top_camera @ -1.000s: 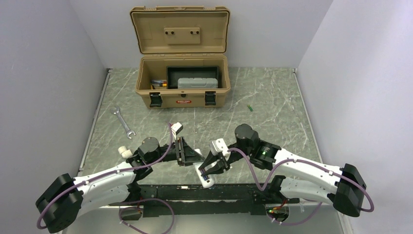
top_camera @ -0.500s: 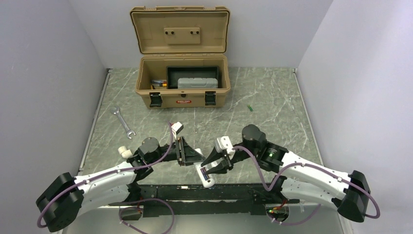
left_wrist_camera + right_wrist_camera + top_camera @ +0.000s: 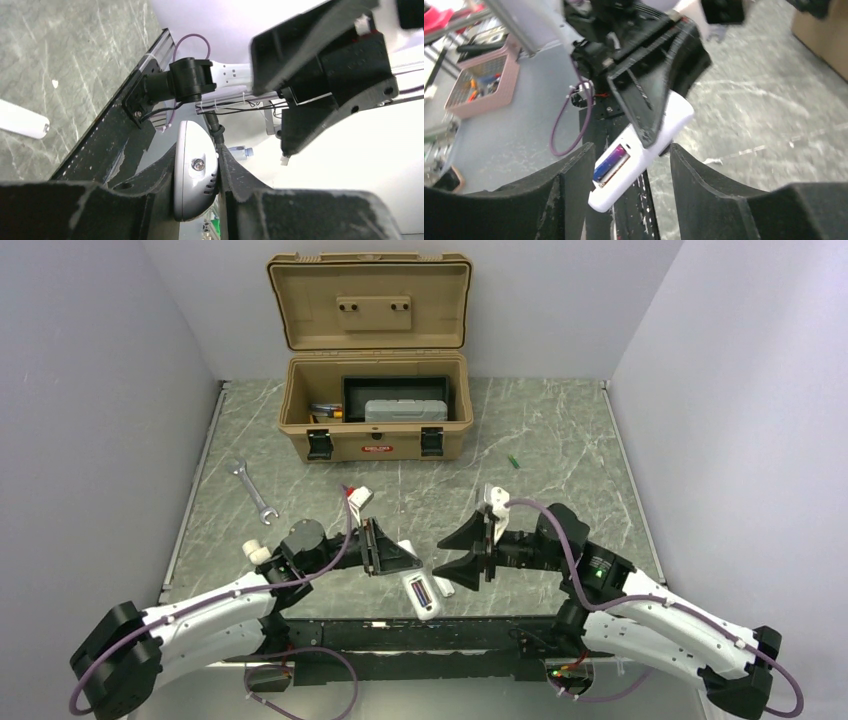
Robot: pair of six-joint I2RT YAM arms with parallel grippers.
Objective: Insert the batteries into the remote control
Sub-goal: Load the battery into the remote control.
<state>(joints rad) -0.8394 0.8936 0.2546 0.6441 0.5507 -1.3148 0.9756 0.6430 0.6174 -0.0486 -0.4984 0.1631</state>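
My left gripper (image 3: 398, 560) is shut on the white remote control (image 3: 421, 594) and holds it at the near edge, back side up. The dark purple battery (image 3: 423, 593) lies in its open compartment, and shows clearly in the right wrist view (image 3: 611, 162) inside the remote (image 3: 644, 145). My right gripper (image 3: 446, 558) is open and empty, just right of the remote, its jaws clear of the remote. The green battery (image 3: 514, 462) lies on the table right of the toolbox. The left wrist view shows the remote's end (image 3: 196, 180) clamped between my fingers.
An open tan toolbox (image 3: 372, 436) stands at the back centre. A silver wrench (image 3: 252, 488) lies at the left. A small white plastic piece (image 3: 22, 125) lies on the table near the left arm. The black base rail (image 3: 420, 635) runs along the near edge.
My right gripper has drawn back to the right from the remote's end, and the right arm has swung outward. The purple battery now shows in the compartment. The left arm has barely moved.
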